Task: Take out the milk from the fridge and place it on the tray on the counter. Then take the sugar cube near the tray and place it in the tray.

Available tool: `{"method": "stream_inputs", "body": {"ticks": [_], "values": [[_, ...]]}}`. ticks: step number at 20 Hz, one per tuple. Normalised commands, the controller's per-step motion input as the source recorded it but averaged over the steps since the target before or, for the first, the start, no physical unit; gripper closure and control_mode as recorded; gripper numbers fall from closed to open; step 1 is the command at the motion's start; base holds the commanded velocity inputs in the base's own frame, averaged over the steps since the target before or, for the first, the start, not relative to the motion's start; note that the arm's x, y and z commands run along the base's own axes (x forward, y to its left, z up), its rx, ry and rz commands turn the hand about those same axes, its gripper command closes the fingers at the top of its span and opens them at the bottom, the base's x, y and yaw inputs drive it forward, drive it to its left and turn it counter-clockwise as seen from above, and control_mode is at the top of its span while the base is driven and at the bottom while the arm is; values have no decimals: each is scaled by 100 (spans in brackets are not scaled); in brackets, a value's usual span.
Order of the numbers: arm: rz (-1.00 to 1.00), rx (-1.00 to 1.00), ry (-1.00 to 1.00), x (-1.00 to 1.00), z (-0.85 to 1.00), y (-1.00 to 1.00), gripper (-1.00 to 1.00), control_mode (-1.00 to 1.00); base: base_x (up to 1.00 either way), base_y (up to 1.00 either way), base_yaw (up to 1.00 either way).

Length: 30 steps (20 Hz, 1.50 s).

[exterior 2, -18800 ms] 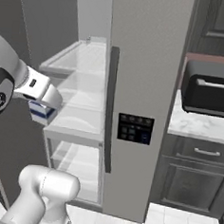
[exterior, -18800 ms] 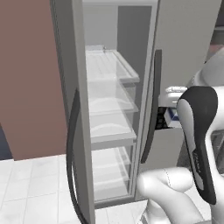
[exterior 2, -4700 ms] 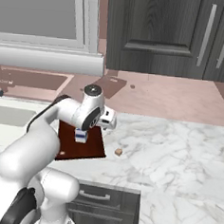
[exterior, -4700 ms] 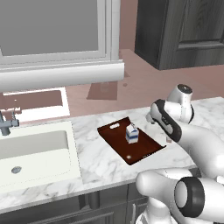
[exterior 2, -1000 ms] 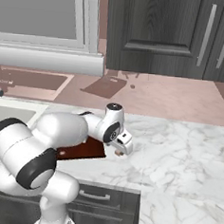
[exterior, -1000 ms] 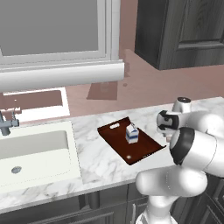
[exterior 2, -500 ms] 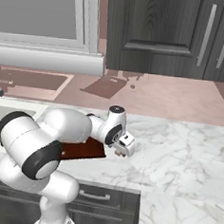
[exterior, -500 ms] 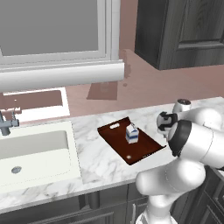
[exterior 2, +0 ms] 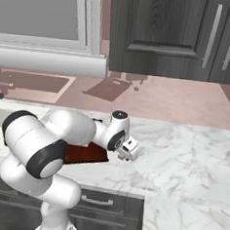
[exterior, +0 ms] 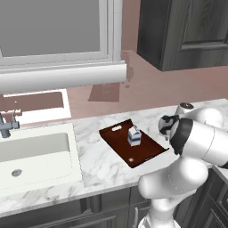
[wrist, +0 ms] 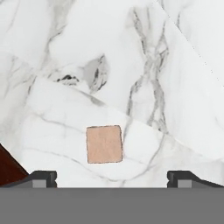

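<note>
The milk (exterior: 134,136), a small white carton with a blue band, stands upright on the dark reddish-brown tray (exterior: 144,151) on the marble counter (exterior: 102,164). Just past the tray's (exterior 2: 87,155) right end, my gripper (exterior 2: 123,157) points down at the counter (exterior 2: 182,156). In the hand view the tan sugar cube (wrist: 104,144) lies flat on the marble right in front of my open gripper (wrist: 113,178), between the lines of the two fingertips (wrist: 43,177) and touching neither. A corner of the tray (wrist: 8,168) shows at the lower left. The fridge is out of view.
A white sink basin (exterior: 35,151) with a faucet (exterior: 5,127) lies left of the tray. Dark wood cabinets (exterior 2: 167,33) stand beyond the counter. The marble stretches on to the right of the cube (exterior 2: 193,142).
My hand has sunk slightly toward the counter beside the tray, and the arm has folded lower. The jaws stayed wide. The milk and the tray have not moved.
</note>
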Motion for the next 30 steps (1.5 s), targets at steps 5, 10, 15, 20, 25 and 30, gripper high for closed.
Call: {"method": "stream_inputs", "body": {"ticks": [5, 10, 15, 20, 25, 30], "values": [[0, 0, -4, 12, -3, 0, -100, -100, 0, 0, 0], [0, 0, -3, 3, -4, 0, -100, -100, 0, 0, 0], [0, 0, -4, 2, -10, 0, -100, -100, 0, 0, 0], [0, 0, -5, 0, -14, 0, -100, -100, 0, 0, 0], [0, 0, -6, 0, -13, 0, -100, -100, 0, 0, 0], [0, 0, -5, 5, -11, 0, -100, -100, 0, 0, 0]]}}
